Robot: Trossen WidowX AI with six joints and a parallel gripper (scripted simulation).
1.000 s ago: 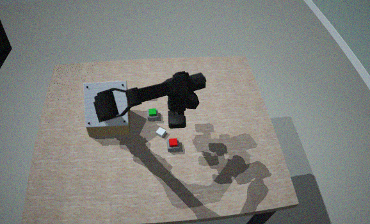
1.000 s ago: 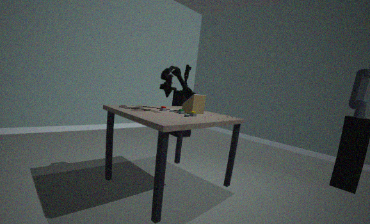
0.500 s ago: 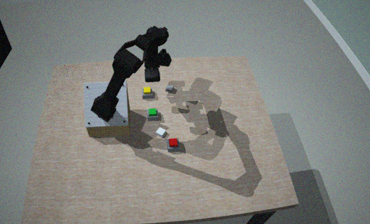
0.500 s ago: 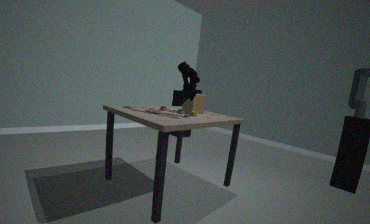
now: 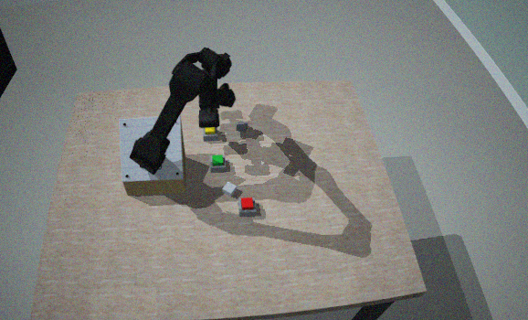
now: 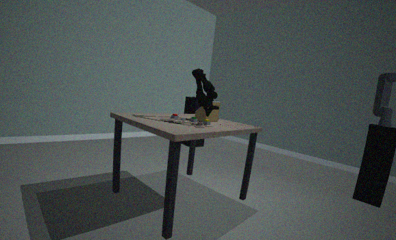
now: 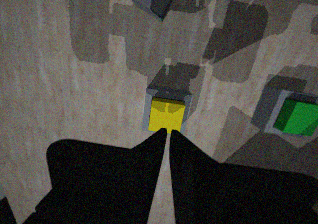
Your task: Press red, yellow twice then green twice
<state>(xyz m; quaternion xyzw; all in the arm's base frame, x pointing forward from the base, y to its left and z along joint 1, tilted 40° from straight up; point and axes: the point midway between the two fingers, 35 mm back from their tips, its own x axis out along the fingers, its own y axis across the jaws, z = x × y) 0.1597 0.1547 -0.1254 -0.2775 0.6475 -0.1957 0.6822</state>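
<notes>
Yellow button [image 7: 166,114] directly beneath shut, empty jaws.

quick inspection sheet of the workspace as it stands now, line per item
surface: wooden table, heavily shadowed around the buttons
job's things: yellow button directly ahead of the fingertips; green button and red button uncovered, apart from the arm
clutter: white block between green and red; grey block beside yellow
grippers: hand shut, holding nothing, poised over yellow; contact cannot be told
cables: nothing seen
surroundings: plain walls, grey floor, dark stand off to one side
</notes>
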